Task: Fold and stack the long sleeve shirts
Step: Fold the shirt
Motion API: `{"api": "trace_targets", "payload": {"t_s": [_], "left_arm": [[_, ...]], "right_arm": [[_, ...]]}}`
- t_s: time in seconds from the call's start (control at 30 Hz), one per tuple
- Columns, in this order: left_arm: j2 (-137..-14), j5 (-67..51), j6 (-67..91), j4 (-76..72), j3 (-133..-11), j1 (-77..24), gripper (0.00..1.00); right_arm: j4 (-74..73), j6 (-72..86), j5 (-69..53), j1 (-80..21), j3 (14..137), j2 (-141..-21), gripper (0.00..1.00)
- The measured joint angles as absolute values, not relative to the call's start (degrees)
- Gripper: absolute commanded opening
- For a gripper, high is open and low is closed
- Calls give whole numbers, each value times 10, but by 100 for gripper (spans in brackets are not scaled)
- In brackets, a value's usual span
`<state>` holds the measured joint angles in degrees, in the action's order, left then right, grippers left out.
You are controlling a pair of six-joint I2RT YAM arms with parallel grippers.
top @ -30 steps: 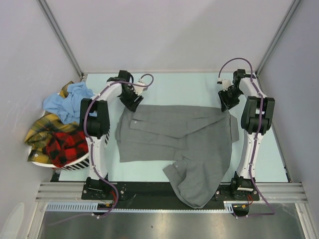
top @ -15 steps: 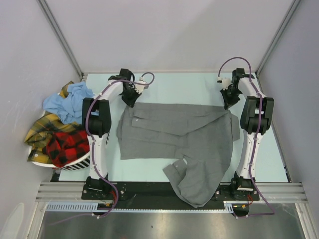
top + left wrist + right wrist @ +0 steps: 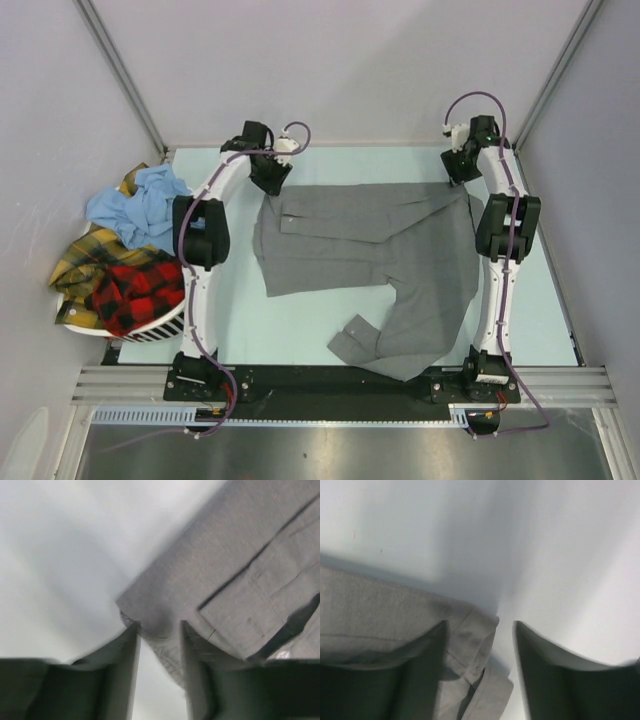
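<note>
Left wrist | left gripper (image 3: 159, 630) releases grey shirt (image 3: 240, 555) corner | right gripper (image 3: 480, 625) likewise

Overhead looking down, both wrists near grey shirt (image 3: 370, 250)

grey shirt (image 3: 370, 250) spread out on the bench (image 3: 330, 165)
left gripper (image 3: 272, 184) and right gripper (image 3: 461, 178) are at its far corners, one sleeve trailing toward the near edge

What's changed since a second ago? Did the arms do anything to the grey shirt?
The left pincer and right pincer dragged the grey shirt toward the far edge of the table, so less of it hangs over the near edge. Both then let go of its far corners. The coloured shirts in the basket stayed put.
</note>
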<state>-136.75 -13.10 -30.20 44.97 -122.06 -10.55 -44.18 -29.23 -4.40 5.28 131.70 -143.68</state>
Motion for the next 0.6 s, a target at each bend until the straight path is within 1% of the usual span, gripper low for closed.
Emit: {"api": "trace_targets", "payload": {"t_s": [0.03,0.07,0.13,0.27,0.3,0.33,0.43,0.5,0.53,0.6], "left_arm": [[-1364,-135,-302,447,-1217,-103,65],[-1354,-143,-299,442,-1202,-101,69],[-1319,-164,-304,437,-1159,-95,75],[-1162,-213,-322,420,-989,-88,86],[-1115,-225,-331,422,-952,-88,85],[-1066,-236,-338,416,-916,-89,86],[-936,-261,-364,409,-820,-98,84],[-861,-274,-383,400,-752,-111,83],[-836,-279,-393,399,-719,-118,82],[-805,-286,-409,400,-661,-134,80]], "right_arm": [[-450,-295,-50,55,1319,-1436,85],[-460,-298,-58,60,1319,-1431,90],[-476,-306,-79,72,1300,-1406,100],[-531,-338,-151,116,1214,-1300,100],[-546,-355,-178,133,1175,-1251,99],[-560,-371,-193,143,1148,-1213,96],[-603,-443,-226,174,1010,-1057,90],[-639,-498,-234,170,898,-952,88],[-648,-514,-235,163,860,-924,85],[-659,-553,-236,137,745,-858,81]]}}
